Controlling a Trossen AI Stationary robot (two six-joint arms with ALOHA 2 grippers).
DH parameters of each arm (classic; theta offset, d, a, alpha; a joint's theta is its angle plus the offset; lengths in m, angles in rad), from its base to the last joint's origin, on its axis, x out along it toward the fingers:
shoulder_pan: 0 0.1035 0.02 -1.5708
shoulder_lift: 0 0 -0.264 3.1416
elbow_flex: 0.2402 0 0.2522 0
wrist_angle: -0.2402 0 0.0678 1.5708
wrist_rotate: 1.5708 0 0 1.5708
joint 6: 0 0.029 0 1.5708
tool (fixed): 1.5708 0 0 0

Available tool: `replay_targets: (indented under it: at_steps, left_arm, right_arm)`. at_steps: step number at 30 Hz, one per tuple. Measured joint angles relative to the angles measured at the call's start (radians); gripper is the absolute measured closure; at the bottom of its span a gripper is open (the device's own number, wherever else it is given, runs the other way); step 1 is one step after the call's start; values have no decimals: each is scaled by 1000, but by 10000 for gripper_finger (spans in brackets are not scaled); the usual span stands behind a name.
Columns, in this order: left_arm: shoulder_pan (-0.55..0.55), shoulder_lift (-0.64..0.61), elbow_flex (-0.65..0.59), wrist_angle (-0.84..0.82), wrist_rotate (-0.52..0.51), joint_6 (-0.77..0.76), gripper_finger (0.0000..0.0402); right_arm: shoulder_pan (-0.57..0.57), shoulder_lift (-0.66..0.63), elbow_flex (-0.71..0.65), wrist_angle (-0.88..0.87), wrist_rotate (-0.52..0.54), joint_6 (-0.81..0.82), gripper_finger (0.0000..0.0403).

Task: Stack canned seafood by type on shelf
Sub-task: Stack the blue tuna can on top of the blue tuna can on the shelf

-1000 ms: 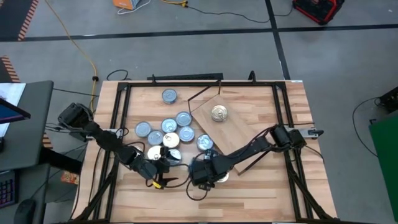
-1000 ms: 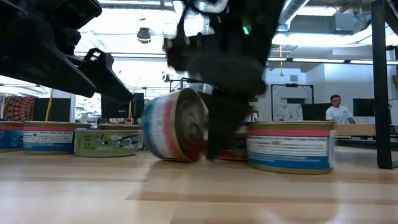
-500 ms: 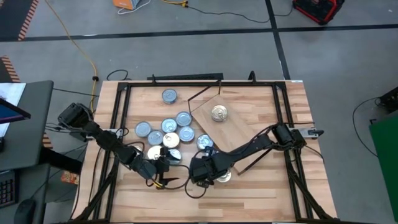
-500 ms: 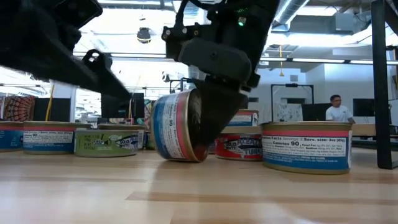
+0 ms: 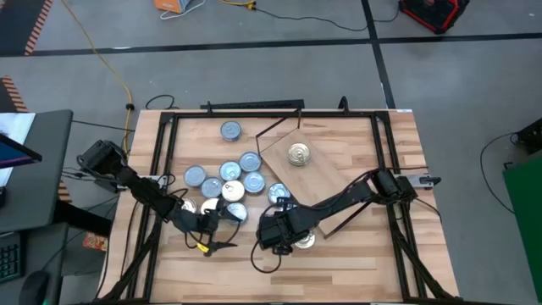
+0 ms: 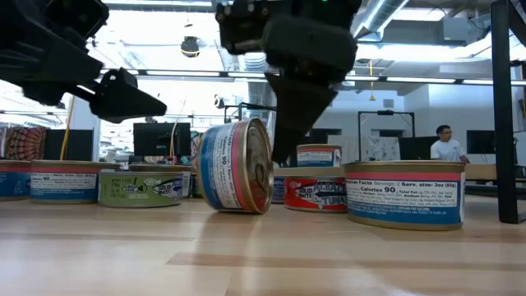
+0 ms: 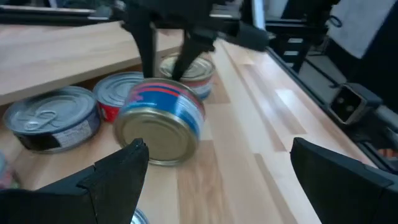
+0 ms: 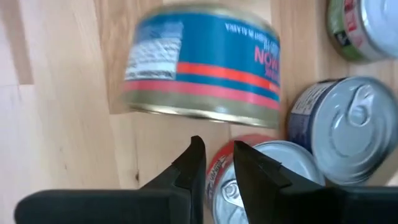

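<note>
Blue-and-red tin (image 6: 237,167) tipped on edge just in front of the shelf (image 5: 318,174), gold tin (image 5: 297,154) lying on it. Right gripper (image 8: 216,163) above the tin, fingers nearly closed, grasping nothing. Left gripper (image 7: 214,177) beside it, spread wide, empty. Red tin (image 6: 316,191) and tin cluster (image 5: 227,176) crowd behind.

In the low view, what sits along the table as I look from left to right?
Blue-labelled tin → green-labelled tin → tin tipped on its edge → red-labelled tin → big blue-and-red-banded tin.
</note>
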Motion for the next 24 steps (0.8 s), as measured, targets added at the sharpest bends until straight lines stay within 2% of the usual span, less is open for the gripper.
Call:
replay_targets:
  at_steps: [3, 6, 10, 13, 15, 19, 24]
  left_arm:
    - [-18, 0, -17, 8, 3, -16, 24]
    - [-55, 0, -28, 7, -24, -34, 24]
    - [-129, 0, -32, -2, -150, -35, 24]
    - [-178, 0, -32, -1, -244, -27, 24]
    - [-192, 0, -32, -9, -267, -40, 24]
    - [-195, 2, -32, -39, -256, -85, 24]
    - [-195, 2, -32, -14, -145, -53, 24]
  right_arm:
    - [0, 0, 50, -46, 0, -63, 271]
    - [4, 0, 106, -91, -7, -149, 238]
    - [7, 0, 188, -168, -21, -263, 173]
    - [18, -1, 238, -169, -20, -423, 130]
    - [27, -1, 254, -148, -5, -530, 110]
    - [23, -1, 256, -66, -7, -578, 86]
    - [0, -1, 256, -41, -26, -595, 72]
